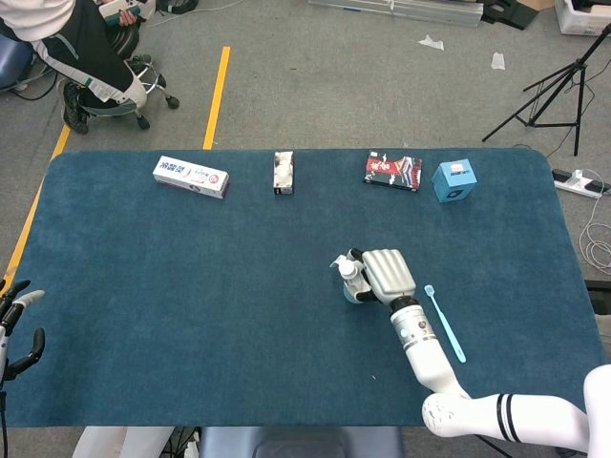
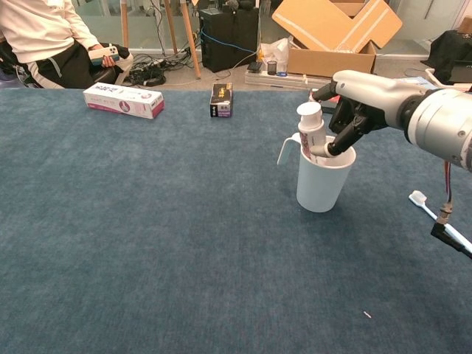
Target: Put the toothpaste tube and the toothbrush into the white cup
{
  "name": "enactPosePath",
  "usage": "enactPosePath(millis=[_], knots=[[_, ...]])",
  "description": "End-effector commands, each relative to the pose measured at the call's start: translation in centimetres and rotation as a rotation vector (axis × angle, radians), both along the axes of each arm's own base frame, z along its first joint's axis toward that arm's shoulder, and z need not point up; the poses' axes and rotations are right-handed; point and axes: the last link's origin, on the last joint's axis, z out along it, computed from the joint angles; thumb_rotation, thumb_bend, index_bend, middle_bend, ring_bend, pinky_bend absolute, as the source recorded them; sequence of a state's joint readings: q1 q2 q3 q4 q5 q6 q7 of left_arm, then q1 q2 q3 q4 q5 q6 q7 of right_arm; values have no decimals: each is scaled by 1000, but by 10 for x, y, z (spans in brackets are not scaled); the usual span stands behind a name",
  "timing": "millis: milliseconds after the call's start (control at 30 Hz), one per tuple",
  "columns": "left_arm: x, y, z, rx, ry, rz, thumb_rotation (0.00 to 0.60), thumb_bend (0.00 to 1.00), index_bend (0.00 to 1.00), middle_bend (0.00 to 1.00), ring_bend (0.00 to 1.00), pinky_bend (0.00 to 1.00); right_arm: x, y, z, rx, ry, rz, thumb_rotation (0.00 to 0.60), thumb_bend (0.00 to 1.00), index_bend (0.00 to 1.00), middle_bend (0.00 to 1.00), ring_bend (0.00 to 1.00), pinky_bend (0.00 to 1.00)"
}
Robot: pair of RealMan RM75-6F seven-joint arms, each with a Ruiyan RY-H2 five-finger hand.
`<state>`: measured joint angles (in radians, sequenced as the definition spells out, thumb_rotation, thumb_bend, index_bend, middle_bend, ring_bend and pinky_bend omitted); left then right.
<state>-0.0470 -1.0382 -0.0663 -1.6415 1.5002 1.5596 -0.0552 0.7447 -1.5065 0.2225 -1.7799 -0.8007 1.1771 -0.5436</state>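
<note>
The white cup (image 2: 323,184) stands upright on the blue table right of centre, mostly hidden under my right hand (image 1: 385,274) in the head view. The toothpaste tube (image 2: 310,127) stands in the cup, white cap up, nearly upright. My right hand (image 2: 361,99) reaches over the rim from the right and its fingers pinch the tube just above the cup. The light blue toothbrush (image 1: 445,323) lies flat on the table to the right of that arm, its white head (image 2: 418,197) showing in the chest view. My left hand (image 1: 17,334) hangs at the table's near-left edge, fingers apart, holding nothing.
Along the far edge lie a white toothpaste box (image 1: 191,176), a small dark box (image 1: 284,172), a red-black packet (image 1: 392,171) and a blue cube (image 1: 454,180). A person sits beyond the far-left corner. A black clip on a cable (image 2: 445,230) hangs over the toothbrush.
</note>
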Motion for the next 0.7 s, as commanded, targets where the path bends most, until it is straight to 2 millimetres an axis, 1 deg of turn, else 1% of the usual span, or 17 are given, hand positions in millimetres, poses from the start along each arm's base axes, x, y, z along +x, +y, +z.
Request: enactPosePath(millis=[33, 133, 233, 333, 433, 567, 633, 667, 700], knots=[[0, 0, 0, 0, 1, 0, 600, 497, 221, 150, 19, 31, -1, 0, 3, -5, -4, 0, 600, 162, 418, 1000, 1000, 1000], [0, 0, 0, -1, 2, 0, 600, 497, 221, 150, 19, 31, -1, 1, 8, -11, -9, 1, 600, 158, 399, 1000, 1000, 1000], [0, 0, 0, -1, 3, 1, 600, 496, 222, 150, 19, 31, -2, 3, 17, -26, -21, 5, 600, 148, 375, 1000, 1000, 1000], [0, 0, 0, 1, 4, 0, 600, 497, 222, 150, 19, 31, -3, 8, 33, -49, -39, 16, 600, 139, 349, 1000, 1000, 1000], [0, 0, -1, 2, 7, 2, 600, 497, 222, 150, 19, 31, -4, 17, 54, -72, -64, 36, 600, 120, 335, 1000, 1000, 1000], [0, 0, -2, -3, 13, 3, 600, 497, 221, 150, 19, 32, -6, 35, 84, -82, -101, 71, 600, 119, 334, 1000, 1000, 1000], [0, 0, -3, -4, 17, 2, 600, 497, 222, 150, 19, 33, -8, 44, 94, -61, -100, 88, 600, 136, 334, 1000, 1000, 1000], [0, 0, -4, -6, 18, 2, 600, 497, 221, 150, 19, 33, -10, 50, 101, -37, -90, 103, 600, 167, 334, 1000, 1000, 1000], [0, 0, -5, -7, 20, 2, 600, 497, 221, 150, 19, 33, -14, 55, 105, -16, -75, 109, 600, 224, 334, 1000, 1000, 1000]])
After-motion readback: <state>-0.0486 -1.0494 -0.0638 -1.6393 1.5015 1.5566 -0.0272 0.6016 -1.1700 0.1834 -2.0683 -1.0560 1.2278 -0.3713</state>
